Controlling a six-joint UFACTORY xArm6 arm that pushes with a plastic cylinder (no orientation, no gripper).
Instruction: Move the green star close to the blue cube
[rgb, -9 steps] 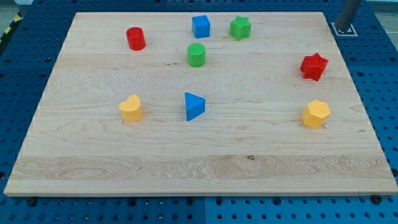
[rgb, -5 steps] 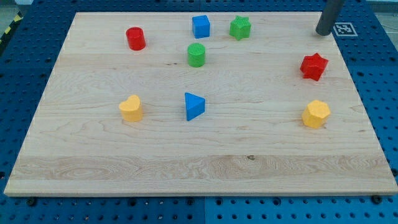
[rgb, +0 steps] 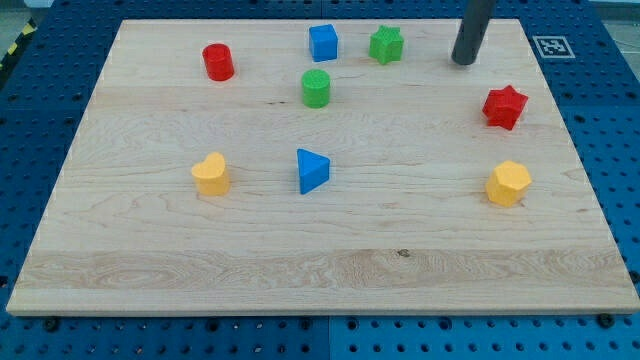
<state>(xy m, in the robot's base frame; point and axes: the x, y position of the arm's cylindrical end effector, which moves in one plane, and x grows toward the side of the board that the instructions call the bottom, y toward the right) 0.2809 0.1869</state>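
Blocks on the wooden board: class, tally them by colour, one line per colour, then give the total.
Red: 2, the red cylinder and red star
Blue: 2, the blue cube and blue triangle
Green: 2, the green star and green cylinder
Yellow: 2, the yellow heart and yellow hexagon
Total: 8

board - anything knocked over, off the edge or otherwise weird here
Nothing stands out. All eight blocks sit flat on the wooden board, none tipped, stacked or hanging over an edge. The green star rests just to the view's right of the blue cube, apart from it. My tip is right of the star, touching nothing.
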